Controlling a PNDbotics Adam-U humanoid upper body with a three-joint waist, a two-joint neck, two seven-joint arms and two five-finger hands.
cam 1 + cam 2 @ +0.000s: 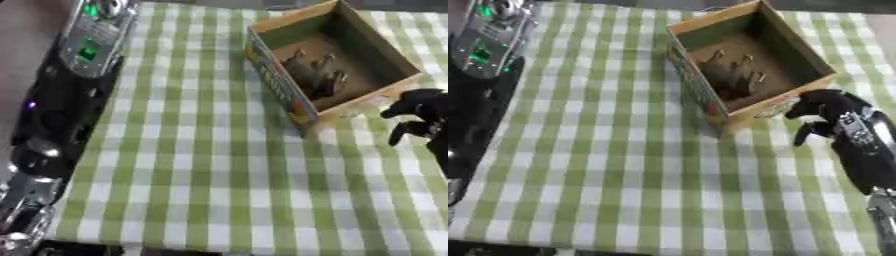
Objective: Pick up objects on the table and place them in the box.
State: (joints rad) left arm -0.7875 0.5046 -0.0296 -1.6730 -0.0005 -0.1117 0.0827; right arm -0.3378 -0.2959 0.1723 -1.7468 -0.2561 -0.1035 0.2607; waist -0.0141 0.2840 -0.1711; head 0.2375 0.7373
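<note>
An open cardboard box (378, 93) stands tilted at the upper right of the green-and-white checked table (210, 165). Inside it lies a dark, brownish object (315, 75) with several short prongs sticking up. My right hand (826, 116) hangs just off the box's near right corner, black, with its fingers curled downward and nothing in them. My left arm (61, 100) runs down the left edge of the table; the left hand itself is not visible.
The tablecloth (623, 160) spreads between the left arm and the box, with no loose object visible on it. The table's front edge runs along the bottom.
</note>
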